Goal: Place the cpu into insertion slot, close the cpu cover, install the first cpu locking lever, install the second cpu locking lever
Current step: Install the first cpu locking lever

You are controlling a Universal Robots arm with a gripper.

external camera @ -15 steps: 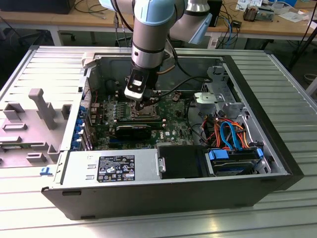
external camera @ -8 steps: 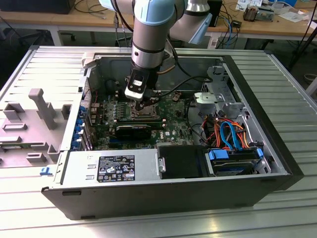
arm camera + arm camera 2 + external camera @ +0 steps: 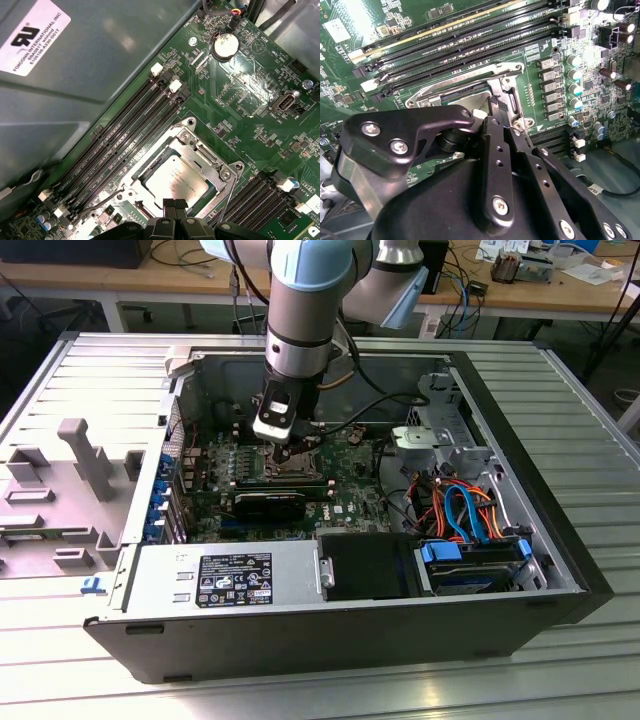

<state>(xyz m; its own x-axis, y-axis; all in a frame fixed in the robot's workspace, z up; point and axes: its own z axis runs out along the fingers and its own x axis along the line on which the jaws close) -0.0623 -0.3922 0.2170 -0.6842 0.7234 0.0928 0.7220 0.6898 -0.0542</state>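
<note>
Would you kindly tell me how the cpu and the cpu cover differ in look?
The cpu is a solid square plate; the cpu cover is an open frame with a square window. The cpu's top is dull grey; the cover shines brighter. The cover is larger, framing the cpu. Both are silvery, square metal.

cpu [image 3: 175,181] under cpu cover [image 3: 207,155], beside memory slots [image 3: 131,125]
</note>
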